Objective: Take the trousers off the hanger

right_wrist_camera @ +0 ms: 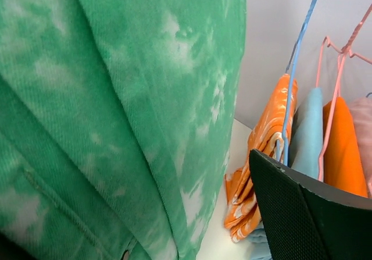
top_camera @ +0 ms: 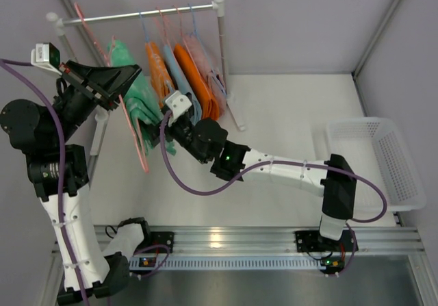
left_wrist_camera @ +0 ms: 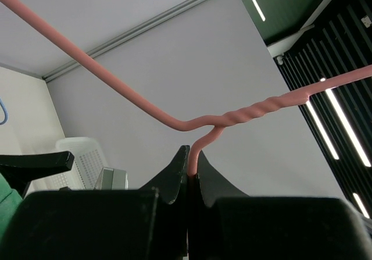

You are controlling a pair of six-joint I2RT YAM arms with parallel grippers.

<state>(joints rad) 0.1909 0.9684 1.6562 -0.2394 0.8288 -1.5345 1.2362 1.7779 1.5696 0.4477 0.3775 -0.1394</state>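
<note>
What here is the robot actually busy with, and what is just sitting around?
In the job: green trousers; pink hanger; left end effector, pinching it.
Just about: orange clothes; light blue cloth; white basket; rail.

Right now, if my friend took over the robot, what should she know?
Left gripper: shut on the hanger at its neck.
Right gripper: looks open, right up against the trousers.
The trousers hang on the hanger, not off yet.
Done: hanger held.
Left to do: grip the trousers and pull them off.
</note>
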